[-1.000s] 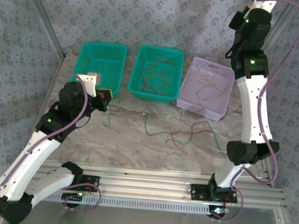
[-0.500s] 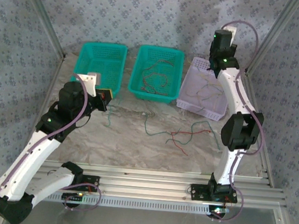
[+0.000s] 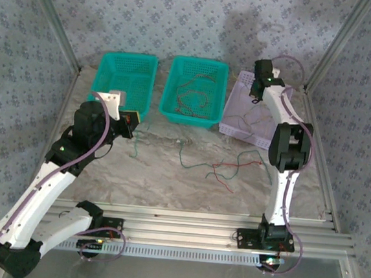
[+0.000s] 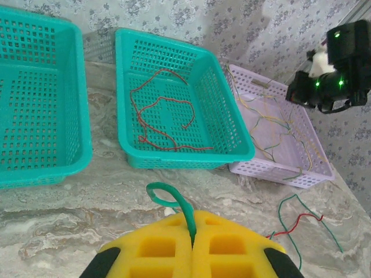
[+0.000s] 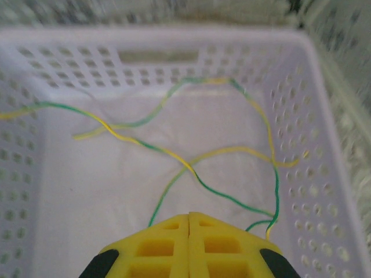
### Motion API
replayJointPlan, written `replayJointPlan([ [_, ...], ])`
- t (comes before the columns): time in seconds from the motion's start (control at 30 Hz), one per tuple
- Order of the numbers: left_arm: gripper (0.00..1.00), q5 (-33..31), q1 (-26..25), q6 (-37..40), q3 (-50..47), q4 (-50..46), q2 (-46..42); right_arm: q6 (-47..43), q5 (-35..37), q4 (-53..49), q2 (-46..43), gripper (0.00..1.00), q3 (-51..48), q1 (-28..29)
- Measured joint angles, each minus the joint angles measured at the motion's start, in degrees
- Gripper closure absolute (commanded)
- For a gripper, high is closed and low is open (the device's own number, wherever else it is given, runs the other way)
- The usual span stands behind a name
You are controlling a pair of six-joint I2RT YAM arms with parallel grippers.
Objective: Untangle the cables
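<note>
On the marbled table (image 3: 156, 182), green and red cables (image 3: 225, 168) sprawl loose right of centre, red cables (image 4: 165, 113) lie in the middle teal basket (image 4: 185, 157), and yellow-green cables (image 5: 191, 168) lie in the lilac basket (image 5: 156, 58) by the far right corner. Toward the left edge, the left gripper (image 4: 191, 234) is clenched on a green cable (image 4: 186, 214). The right gripper (image 5: 189, 217) hangs over the lilac basket with its pads pressed together.

Left-hand teal basket (image 4: 35, 116) cut off by the frame edge, green wire (image 4: 187, 217) vanishing into the closed seam of the left tool (image 4: 192, 243), the tool itself cropped at the bottom, lilac basket (image 5: 324, 145) blurred along its far wall, yellow-green wire (image 5: 276, 191) with its end lost behind the right tool (image 5: 189, 223)
</note>
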Motion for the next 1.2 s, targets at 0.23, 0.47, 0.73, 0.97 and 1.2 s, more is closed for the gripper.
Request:
replayJointPlan([
  [0.23,1.0,0.66,0.0,0.0,-0.02,0.02,0.0,4.07,-3.37,-4.81,0.81,0.71,0.2,-2.82],
  [0.47,1.0,0.81,0.04,0.04,-0.02,0.02,0.04,6.56,-3.82,-3.52,-5.77,0.47,-5.51,-2.54],
  [0.73,1.0,2.08,4.61,-0.26,0.72,-0.11,3.5,5.99,0.15,3.78,-21.09,0.36,-10.16,-1.51],
  [0.97,1.0,1.6,9.6,-2.58,9.49,-2.16,10.49,3.91,1.79,10.67,-32.41,0.33,-18.23,4.42],
  [1.2,1.0,-1.53,13.99,-4.85,17.94,-1.99,19.8,3.63,1.86,12.46,-41.53,0.32,-31.89,12.85],
])
